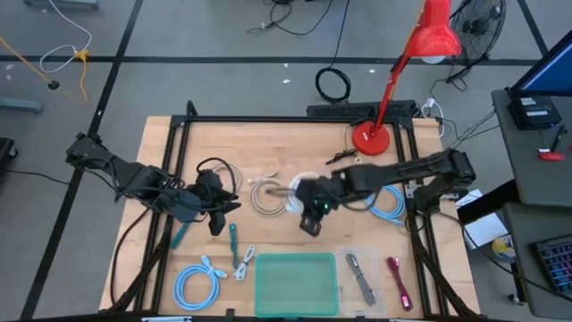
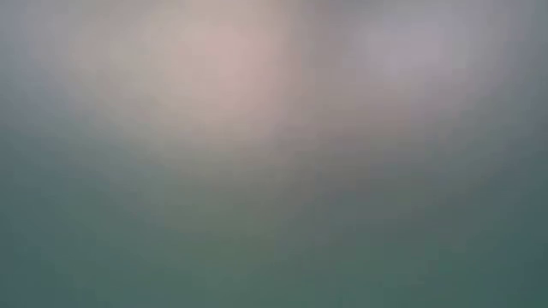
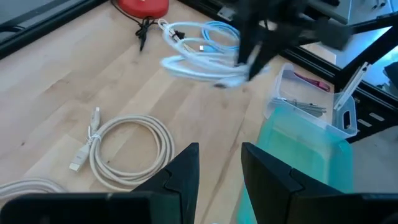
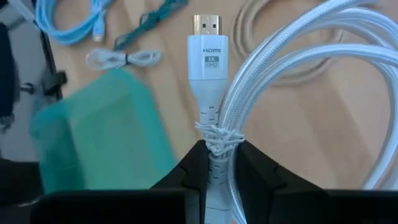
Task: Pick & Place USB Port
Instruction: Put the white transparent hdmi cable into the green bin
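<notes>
The thing I am carrying is a white braided HDMI cable [image 4: 208,68], coiled and tied with a twist, not a plain USB lead as the task words it. My right gripper [image 4: 214,163] is closed on it right at the tie, with the plug sticking out past the fingers and the loops hanging off to one side. From above, that right gripper [image 1: 311,211] sits over the middle of the table [image 1: 161,134], just short of the green tray [image 1: 296,283], so the cable is lifted and near the drop spot but not yet over it.

My worry is the grip itself. The fingers pinch only a narrow bundle at the tie, and most of the coil's weight hangs outside them. If I swing fast, I judge the coil could pivot or slide out. The dangling loops could also drag over the beige cable [image 1: 265,195] lying just beside and pull it along.

Release is the next risk: if I let go with the loops hanging over the tray's rim, part of the cable may land outside.

My left gripper [image 3: 219,168] waits at the left side, its fingers a modest gap apart and holding nothing, above the beige cable [image 3: 127,149]. It is near enough to the tray that I should mind the two arms crossing. The table-level camera gives me nothing usable.
</notes>
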Motion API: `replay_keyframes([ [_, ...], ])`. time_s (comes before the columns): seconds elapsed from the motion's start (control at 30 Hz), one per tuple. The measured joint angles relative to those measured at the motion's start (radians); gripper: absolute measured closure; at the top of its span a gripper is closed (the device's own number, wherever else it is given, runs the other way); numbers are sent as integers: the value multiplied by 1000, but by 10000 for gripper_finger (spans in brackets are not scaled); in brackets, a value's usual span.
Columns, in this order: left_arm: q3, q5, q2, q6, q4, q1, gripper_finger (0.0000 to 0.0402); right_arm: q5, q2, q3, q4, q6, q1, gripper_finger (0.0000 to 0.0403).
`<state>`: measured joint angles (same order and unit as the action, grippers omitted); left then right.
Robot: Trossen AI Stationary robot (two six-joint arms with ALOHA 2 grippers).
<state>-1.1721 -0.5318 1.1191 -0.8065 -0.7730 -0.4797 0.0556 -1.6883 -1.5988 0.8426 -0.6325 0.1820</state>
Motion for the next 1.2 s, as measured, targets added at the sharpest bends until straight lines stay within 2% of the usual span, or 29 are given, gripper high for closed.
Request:
replay_keyframes([
  [0.3,0,-12,0,-46,-8,0,277,23,-29,-27,-106,-234,248,357],
  [0.63,0,-61,9,-183,38,-71,277,-9,-155,-26,-354,-361,408,357],
  [0.73,0,-88,32,-227,51,-119,277,-52,-194,-37,-366,-376,438,357],
  [0.83,0,-97,62,-258,78,-158,277,-79,-229,-56,-276,-377,460,357],
  [1.0,1,-100,116,-313,103,-208,277,-91,-291,-68,-247,-354,468,357],
  [1.2,1,-98,158,-340,142,-251,277,-8,-377,-68,-230,-324,466,357],
])
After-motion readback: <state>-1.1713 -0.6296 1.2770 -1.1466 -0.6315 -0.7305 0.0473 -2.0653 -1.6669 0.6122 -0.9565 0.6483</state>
